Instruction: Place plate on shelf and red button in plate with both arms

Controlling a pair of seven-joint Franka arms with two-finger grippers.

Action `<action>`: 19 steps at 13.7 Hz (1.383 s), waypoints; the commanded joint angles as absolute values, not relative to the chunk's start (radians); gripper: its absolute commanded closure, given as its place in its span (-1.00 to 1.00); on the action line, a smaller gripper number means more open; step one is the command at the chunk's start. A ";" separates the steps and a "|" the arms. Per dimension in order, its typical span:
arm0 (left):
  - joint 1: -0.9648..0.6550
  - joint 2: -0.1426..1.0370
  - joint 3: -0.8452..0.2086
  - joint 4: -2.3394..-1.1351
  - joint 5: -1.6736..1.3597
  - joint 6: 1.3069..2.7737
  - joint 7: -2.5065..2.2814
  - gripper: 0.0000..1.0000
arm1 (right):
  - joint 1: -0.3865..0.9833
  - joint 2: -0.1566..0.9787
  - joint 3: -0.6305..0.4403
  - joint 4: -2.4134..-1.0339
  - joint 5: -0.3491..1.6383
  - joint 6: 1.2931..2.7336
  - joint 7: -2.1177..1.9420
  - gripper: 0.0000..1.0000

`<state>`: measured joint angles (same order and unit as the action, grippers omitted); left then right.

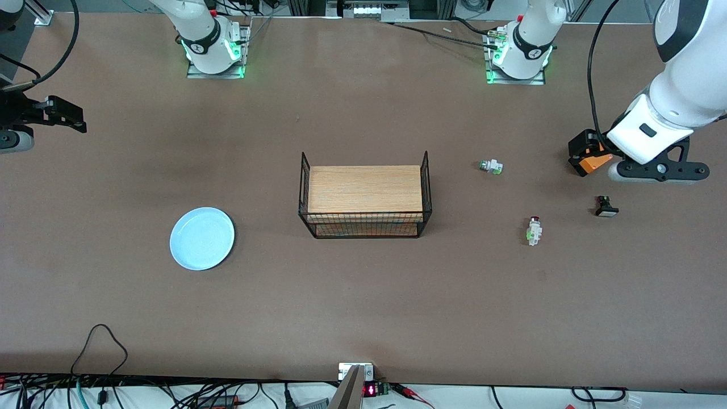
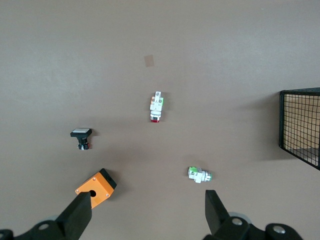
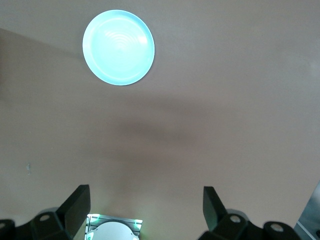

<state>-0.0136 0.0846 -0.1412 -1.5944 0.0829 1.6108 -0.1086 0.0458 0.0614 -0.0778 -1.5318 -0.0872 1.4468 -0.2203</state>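
The pale blue plate point(image 1: 202, 238) lies flat on the table toward the right arm's end; it also shows in the right wrist view point(image 3: 118, 47). The red button point(image 1: 534, 230) lies on its side toward the left arm's end, and shows in the left wrist view point(image 2: 156, 106). My left gripper point(image 2: 147, 212) is open and empty, held up over the table beside an orange box point(image 1: 593, 159). My right gripper point(image 3: 145, 207) is open and empty, held up over the right arm's end of the table, well apart from the plate.
A black wire rack point(image 1: 364, 196) with wooden shelves stands mid-table. A white button with a green/silver cap point(image 1: 491, 166) and a black button with a white face point(image 1: 606, 207) lie near the red button. Cables run along the table edge nearest the front camera.
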 commanded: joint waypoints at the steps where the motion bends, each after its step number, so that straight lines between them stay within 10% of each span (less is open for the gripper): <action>1: -0.017 0.086 -0.169 -1.562 0.081 1.572 -0.104 -1.00 | 0.041 0.072 -0.071 -1.509 -0.101 1.447 -0.206 -1.00; 19: -0.006 0.089 -0.169 -1.560 0.058 1.575 -0.103 -1.00 | 0.018 0.395 -0.075 -1.508 -0.087 1.721 -0.202 -1.00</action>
<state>-0.0112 0.0845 -0.1627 -1.5868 0.0668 1.6012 -0.1093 0.0346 0.3257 -0.0818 -1.5335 -0.0870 1.6845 -0.2104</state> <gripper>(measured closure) 0.000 0.000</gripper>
